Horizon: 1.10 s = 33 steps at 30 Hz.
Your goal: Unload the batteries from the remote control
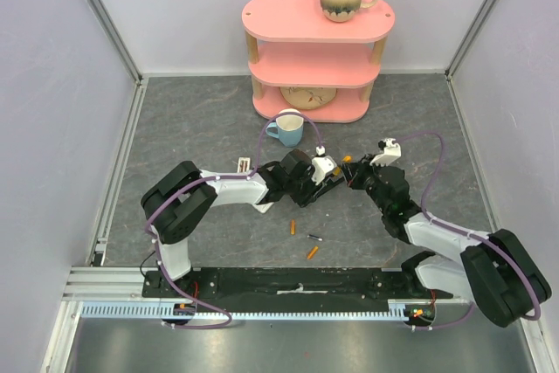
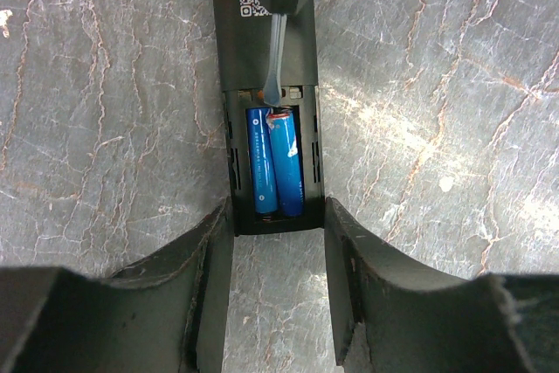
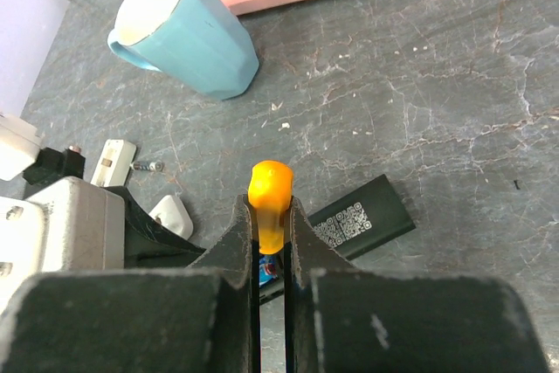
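Bright, even overhead light, faint shadows; the left gripper looks slightly out of focus.

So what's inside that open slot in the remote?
Two blue batteries lie side by side in the remote, with the screwdriver tip at one's end. Whatever lies beneath the batteries is covered by them.

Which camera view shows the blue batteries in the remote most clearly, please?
The left wrist view: both blue batteries lie exposed in the open compartment of the remote, the screwdriver tip at their far end. The right wrist view shows only a blue sliver below the screwdriver handle; in the top view they are hidden.
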Tool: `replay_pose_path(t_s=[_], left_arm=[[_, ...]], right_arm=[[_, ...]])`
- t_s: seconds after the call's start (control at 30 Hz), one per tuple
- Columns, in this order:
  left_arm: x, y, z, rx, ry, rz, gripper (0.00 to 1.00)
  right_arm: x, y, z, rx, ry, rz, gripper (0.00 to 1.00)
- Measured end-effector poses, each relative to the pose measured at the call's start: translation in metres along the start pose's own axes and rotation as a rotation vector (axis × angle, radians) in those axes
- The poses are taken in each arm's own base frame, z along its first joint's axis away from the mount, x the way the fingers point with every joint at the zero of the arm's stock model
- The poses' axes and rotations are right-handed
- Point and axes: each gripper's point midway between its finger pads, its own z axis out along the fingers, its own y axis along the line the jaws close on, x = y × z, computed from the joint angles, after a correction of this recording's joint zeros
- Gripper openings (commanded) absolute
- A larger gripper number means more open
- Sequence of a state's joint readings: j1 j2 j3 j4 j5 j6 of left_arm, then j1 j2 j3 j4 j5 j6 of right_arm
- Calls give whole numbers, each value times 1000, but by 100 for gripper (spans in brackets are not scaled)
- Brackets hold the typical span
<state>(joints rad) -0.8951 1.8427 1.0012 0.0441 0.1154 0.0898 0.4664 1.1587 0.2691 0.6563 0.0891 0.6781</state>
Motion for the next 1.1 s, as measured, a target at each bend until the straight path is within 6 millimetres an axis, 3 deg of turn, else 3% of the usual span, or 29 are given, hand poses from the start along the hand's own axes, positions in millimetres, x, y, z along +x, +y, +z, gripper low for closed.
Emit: replay_pose_path(t_s=[0.17, 1.1], left_arm=[[0, 0, 0, 0, 0, 0, 33], [0, 0, 0, 0, 1, -1, 33]], right_arm=[[-6, -1, -1, 8, -23, -8, 0], [9, 9, 0, -59, 43, 11, 0]])
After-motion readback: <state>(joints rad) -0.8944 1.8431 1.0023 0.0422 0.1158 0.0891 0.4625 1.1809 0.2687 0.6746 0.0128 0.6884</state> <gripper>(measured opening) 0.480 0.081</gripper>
